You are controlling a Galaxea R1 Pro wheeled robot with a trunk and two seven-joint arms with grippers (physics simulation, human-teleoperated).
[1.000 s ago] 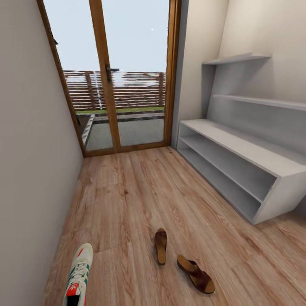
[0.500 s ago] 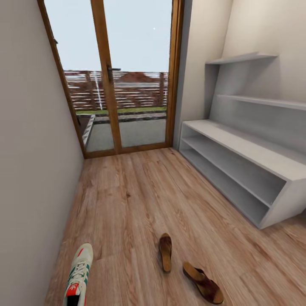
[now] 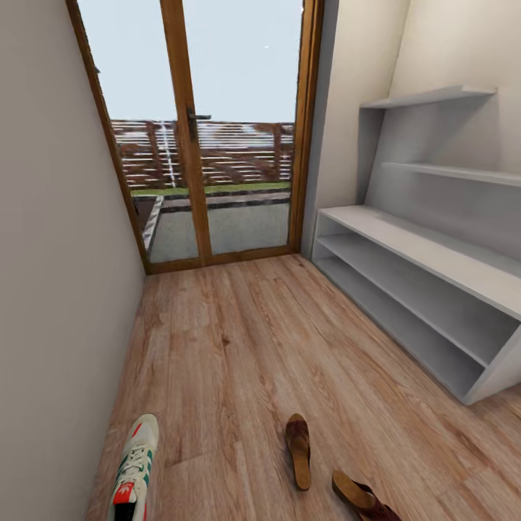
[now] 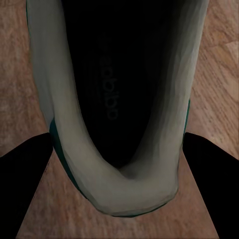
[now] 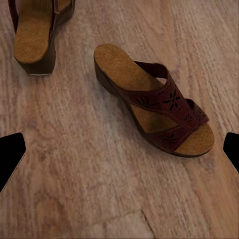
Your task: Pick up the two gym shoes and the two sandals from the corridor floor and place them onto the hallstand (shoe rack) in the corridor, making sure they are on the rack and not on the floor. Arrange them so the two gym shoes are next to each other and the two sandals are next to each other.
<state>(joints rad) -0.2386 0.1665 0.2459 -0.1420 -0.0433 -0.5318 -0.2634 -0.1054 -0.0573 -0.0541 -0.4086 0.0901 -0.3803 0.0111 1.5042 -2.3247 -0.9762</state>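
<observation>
one gym shoe (image 3: 134,469), two sandals (image 3: 298,450), one hallstand (image 3: 427,289)

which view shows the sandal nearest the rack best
The right wrist view: that sandal lies whole on the floor, strap and tan footbed clear. The head view cuts it off at the bottom edge. The left wrist view looks into a gym shoe.

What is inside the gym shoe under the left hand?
The gym shoe is open at the top: a dark insole with faint printed lettering shows, and nothing else inside. Further toward the toe is too dark to tell.
</observation>
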